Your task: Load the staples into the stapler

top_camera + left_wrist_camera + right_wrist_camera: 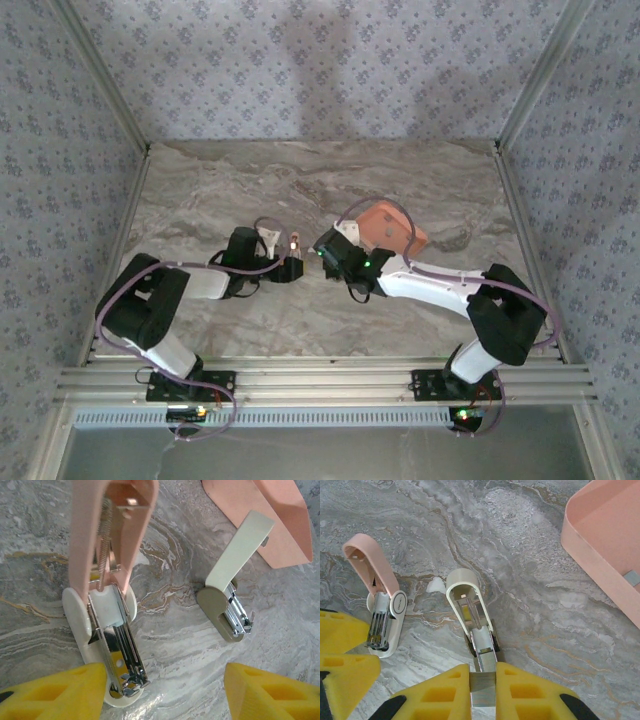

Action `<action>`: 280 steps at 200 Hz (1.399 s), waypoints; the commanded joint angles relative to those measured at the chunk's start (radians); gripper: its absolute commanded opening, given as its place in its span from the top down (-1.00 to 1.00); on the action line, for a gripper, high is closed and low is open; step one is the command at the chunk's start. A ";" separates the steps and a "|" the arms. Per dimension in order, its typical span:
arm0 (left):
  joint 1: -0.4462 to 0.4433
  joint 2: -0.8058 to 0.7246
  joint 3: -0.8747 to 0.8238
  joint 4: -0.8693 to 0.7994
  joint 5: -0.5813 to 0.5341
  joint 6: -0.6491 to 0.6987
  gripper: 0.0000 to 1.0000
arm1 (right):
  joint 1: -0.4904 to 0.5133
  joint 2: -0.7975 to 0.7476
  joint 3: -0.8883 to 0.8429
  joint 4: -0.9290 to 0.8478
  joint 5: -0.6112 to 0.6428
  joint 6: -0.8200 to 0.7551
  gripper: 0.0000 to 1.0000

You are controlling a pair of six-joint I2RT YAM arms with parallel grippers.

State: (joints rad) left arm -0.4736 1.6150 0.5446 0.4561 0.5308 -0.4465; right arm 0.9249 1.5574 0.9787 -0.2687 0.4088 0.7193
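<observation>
Left gripper (pixel 292 267) and right gripper (pixel 324 250) sit nearly tip to tip over the marble table (pixel 250 190), with the pink tray (pixel 395 228) just behind the right one; from the left wrist, the jaws stand open, the opened pink stapler (pixel 107 630) against one yellow finger (pixel 60 692) and the cream stapler (pixel 227 600) ahead to the right; from the right wrist, the fingers (pixel 440 695) are closed on the staples (pixel 482 695) at the near end of the cream stapler's open channel; a loose strip (pixel 631 577) lies in the tray, far right.
</observation>
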 commanded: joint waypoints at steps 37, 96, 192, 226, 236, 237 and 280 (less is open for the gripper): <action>-0.016 0.041 0.038 0.040 0.068 -0.008 -0.27 | -0.003 -0.020 -0.003 0.005 0.033 0.025 0.69; -0.015 0.043 0.028 0.057 0.070 -0.018 -0.27 | 0.000 0.014 0.028 0.007 0.020 0.010 0.69; 0.060 -0.282 -0.167 0.006 -0.176 -0.023 -0.40 | 0.026 0.190 0.202 -0.002 -0.046 -0.047 0.69; 0.090 -0.439 -0.237 -0.075 -0.305 -0.024 -0.47 | 0.033 0.263 0.284 -0.025 -0.059 -0.050 0.69; 0.098 -0.483 -0.257 -0.095 -0.335 -0.023 -0.49 | 0.035 0.284 0.304 -0.033 -0.062 -0.051 0.69; 0.099 -0.488 -0.259 -0.097 -0.338 -0.023 -0.49 | 0.036 0.287 0.305 -0.034 -0.062 -0.051 0.70; 0.120 -0.601 -0.317 -0.147 -0.399 -0.018 -0.58 | 0.041 0.362 0.384 -0.077 -0.086 -0.047 0.70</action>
State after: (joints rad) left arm -0.3660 1.0519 0.2539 0.3573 0.1890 -0.4648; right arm 0.9565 1.8790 1.3098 -0.2813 0.3370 0.6804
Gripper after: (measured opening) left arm 0.787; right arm 0.153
